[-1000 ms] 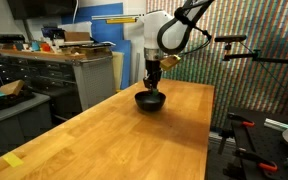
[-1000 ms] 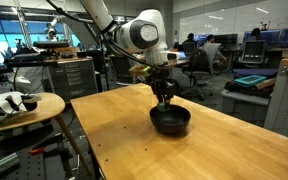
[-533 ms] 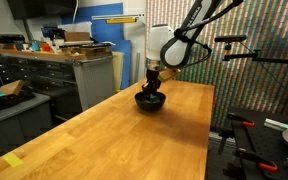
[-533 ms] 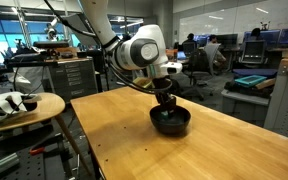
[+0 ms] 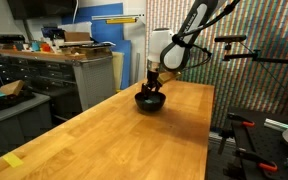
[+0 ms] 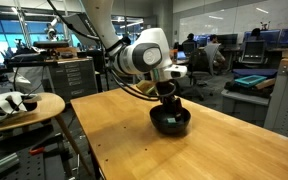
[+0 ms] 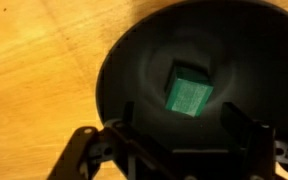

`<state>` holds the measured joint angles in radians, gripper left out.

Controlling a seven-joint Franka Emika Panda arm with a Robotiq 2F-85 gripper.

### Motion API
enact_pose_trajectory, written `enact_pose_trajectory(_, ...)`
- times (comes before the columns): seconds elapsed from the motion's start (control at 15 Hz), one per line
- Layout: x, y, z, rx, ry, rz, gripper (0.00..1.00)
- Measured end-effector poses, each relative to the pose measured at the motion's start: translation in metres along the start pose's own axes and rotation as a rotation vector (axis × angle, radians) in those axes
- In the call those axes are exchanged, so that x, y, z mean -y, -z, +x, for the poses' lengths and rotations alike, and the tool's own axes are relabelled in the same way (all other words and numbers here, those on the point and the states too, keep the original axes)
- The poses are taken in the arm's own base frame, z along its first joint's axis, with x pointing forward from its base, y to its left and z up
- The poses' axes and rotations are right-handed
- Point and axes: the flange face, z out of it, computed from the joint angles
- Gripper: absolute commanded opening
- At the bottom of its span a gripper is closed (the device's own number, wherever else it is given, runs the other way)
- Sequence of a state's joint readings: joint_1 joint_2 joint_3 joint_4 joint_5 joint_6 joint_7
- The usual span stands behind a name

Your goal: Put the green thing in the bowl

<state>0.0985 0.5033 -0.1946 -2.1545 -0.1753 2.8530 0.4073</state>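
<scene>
So the green thing [image 7: 189, 92] is sitting on the floor of the bowl [image 7: 124, 60], pretty much in the middle of it going by the wrist view. It's a little dark-green block, and you can see its top face plus one darker side. Nothing is touching it as far as I can tell.

The gripper [image 7: 179, 135] hangs right over it with its fingers [image 7: 125, 118] spread wide apart, one on each side of the block, with black bowl showing between each of them and the block. So it's not gripping anything.

In the second exterior view the block itself can be seen inside the bowl. You also get the gripper [image 5: 152, 88] pointing straight down into the bowl [image 5: 150, 101], fingertips down at about rim level.

The bowl [image 6: 171, 122] is on a wooden worktop [image 5: 134, 135], up near the far edge in an exterior view, closer to the far left corner than the right one.

Way off at the opposite end, by the near left corner, there's a flat yellow piece [image 5: 12, 160] lying on the wood, well apart from the bowl.
</scene>
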Motion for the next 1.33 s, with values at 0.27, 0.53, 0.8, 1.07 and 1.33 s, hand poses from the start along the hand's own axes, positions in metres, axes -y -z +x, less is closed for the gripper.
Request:
enact_pose_trajectory(0.27,0.001,0.008,0.012,-0.020,-0.019,0.010,1.00)
enact_pose_trajectory(0.53,0.002,0.019,0.019,-0.002,-0.002,0.003,1.00)
enact_pose_trajectory(0.8,0.007,0.039,0.023,0.039,0.035,-0.009,1.00)
enact_pose_trajectory(1.07,0.025,0.071,0.026,0.085,0.081,-0.018,1.00)
enact_pose_trajectory(1.33,0.060,0.106,0.024,0.144,0.146,-0.015,1.00)
